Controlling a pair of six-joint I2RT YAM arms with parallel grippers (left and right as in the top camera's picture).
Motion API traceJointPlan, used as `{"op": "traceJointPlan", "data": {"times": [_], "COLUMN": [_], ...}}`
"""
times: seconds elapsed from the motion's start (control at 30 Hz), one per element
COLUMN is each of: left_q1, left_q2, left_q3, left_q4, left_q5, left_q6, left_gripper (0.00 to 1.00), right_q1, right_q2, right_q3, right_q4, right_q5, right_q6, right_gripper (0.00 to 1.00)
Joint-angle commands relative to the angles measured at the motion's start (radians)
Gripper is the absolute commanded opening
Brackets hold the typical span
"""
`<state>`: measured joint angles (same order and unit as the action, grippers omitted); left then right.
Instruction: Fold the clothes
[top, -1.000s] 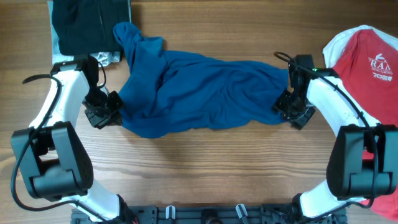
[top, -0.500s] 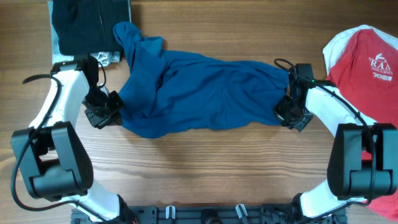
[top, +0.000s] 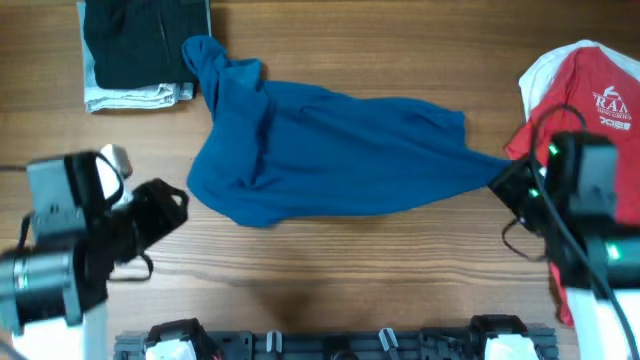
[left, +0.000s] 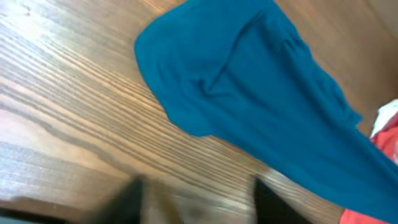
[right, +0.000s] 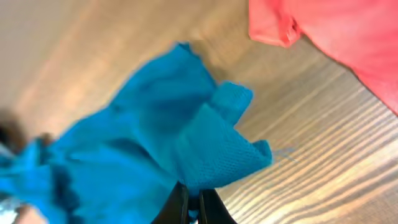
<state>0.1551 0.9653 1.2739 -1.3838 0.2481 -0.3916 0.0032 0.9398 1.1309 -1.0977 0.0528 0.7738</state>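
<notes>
Two tools sit toward the near side of the table (top: 330, 280). The left tool (left: 198, 202) has its fingers spread over bare wood with nothing between them, just clear of the blue shirt (top: 330, 150). The right tool (right: 189, 205) is pinched tight on a bunched corner at that shirt's right end, beside the red T-shirt (top: 585, 110). The blue shirt lies rumpled across the middle of the table, drawn to a point at its right. At the far left corner, a dark folded garment (top: 140, 40) rests on a pale one (top: 135, 97).
</notes>
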Motion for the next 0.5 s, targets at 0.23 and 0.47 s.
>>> {"op": "traceJointPlan", "data": {"times": [0.23,0.47], "left_q1": [-0.006,-0.048], "left_q2": [0.656,0.864], "left_q3": [-0.053,-0.053], "left_q4": [0.164,0.361], "left_q5": [-0.01,-0.12], "left_q6": [0.042,0.048], "left_gripper": [0.69,0.71], "right_q1": [-0.003,-0.003], "right_q2": [0.181,0.204], "right_q3": [0.015,0.015], "right_q4": [-0.01,0.03], "right_q5": [0.01,0.01], "right_q6": [-0.018,-0.024], "right_gripper": [0.04,0.04]}}
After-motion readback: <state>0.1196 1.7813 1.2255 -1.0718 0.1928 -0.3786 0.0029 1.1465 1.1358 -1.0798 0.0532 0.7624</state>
